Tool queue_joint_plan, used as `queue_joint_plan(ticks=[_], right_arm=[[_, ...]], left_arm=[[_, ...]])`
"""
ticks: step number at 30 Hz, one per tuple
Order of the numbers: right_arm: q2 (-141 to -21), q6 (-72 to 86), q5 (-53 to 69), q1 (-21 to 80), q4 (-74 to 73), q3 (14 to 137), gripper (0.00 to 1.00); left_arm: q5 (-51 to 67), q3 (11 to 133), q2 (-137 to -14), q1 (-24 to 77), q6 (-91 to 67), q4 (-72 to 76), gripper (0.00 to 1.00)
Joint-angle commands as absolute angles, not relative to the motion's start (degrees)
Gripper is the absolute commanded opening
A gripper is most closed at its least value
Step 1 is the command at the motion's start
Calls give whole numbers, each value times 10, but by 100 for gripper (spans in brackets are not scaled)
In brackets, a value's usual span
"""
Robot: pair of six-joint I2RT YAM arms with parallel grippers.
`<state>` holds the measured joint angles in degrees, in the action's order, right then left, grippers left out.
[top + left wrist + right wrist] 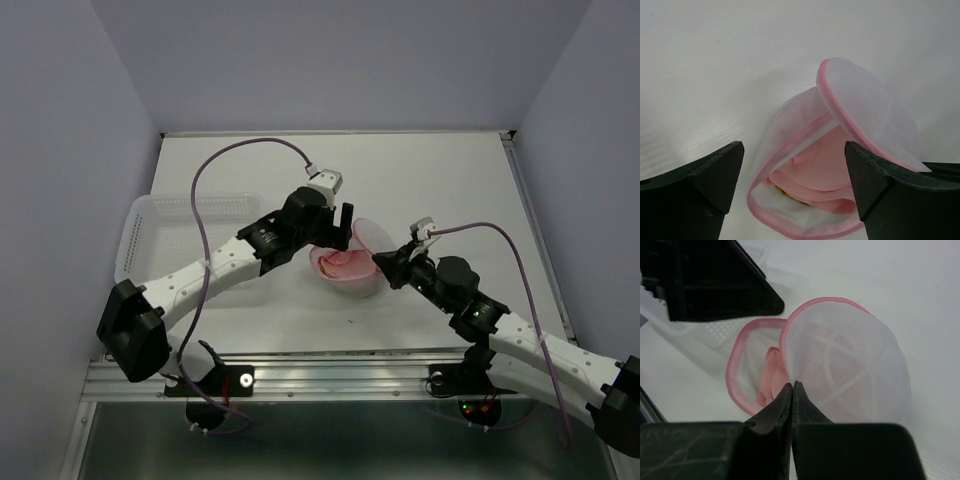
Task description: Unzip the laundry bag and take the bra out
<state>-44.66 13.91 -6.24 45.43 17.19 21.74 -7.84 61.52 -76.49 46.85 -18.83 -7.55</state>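
Observation:
The laundry bag [352, 262] lies open mid-table, a round white mesh pouch with pink trim. Its lid half [845, 360] stands lifted away from the base half [747, 365]. My right gripper [792, 385] is shut on the lid's pink rim and holds it up; it shows in the top view [384, 262] at the bag's right side. The pink bra [827, 165] lies folded inside the open base, also visible in the right wrist view [771, 372]. My left gripper [795, 172] is open, jaws wide, just above the bag's opening, and sits at the bag's left [335, 235].
A rectangular white plastic basket [160, 225] stands at the left of the table, partly under my left arm. Grey walls close in on both sides. The table's near edge is a metal rail [330, 375].

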Motion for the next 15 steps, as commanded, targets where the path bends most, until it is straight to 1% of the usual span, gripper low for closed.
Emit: queue_joint_plan(ticks=[1, 5, 8, 9, 11, 15], right_arm=[[-449, 121, -40, 453, 203, 253, 1], [-446, 120, -42, 453, 199, 256, 1], [-444, 121, -40, 453, 198, 256, 1], [-443, 121, -40, 453, 198, 256, 1], [-445, 122, -39, 453, 198, 258, 1], [-444, 124, -51, 453, 199, 255, 1]], left_arm=[[-16, 663, -815, 466, -74, -112, 93], [46, 666, -836, 462, -34, -111, 90], [54, 672, -858, 462, -22, -109, 88], [47, 678, -865, 462, -21, -109, 84], [31, 685, -889, 461, -22, -112, 80], [-24, 696, -918, 459, -55, -97, 41]])
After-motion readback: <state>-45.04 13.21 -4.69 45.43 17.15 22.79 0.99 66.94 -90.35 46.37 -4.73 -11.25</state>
